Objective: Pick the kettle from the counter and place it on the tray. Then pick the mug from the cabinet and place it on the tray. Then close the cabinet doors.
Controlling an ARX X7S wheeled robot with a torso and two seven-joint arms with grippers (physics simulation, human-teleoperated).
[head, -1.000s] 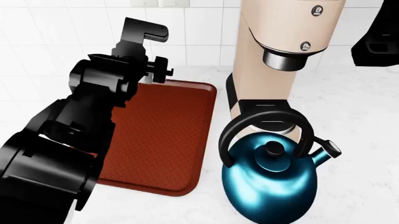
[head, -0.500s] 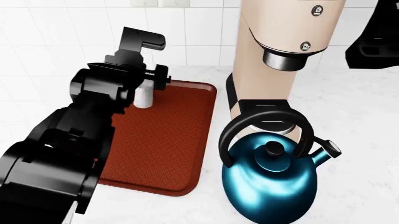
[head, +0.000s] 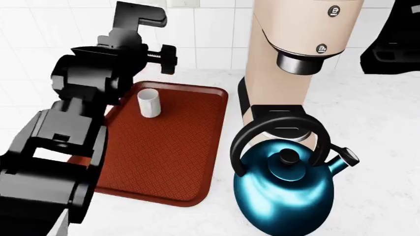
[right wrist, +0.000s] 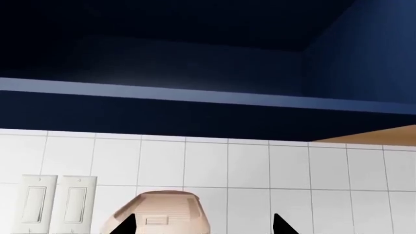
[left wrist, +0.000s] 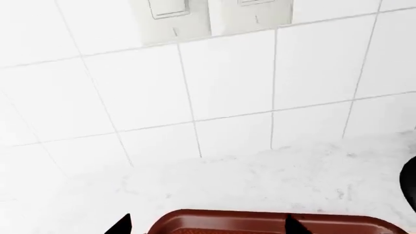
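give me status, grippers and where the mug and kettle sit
Left gripper open, empty, above tray. Right gripper open, up by cabinet. Mug upright on tray. Kettle on counter, off tray.

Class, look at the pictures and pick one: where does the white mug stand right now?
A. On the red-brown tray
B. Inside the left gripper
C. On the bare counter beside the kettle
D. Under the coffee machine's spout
A: the mug stands upright on the tray, apart from the kettle.
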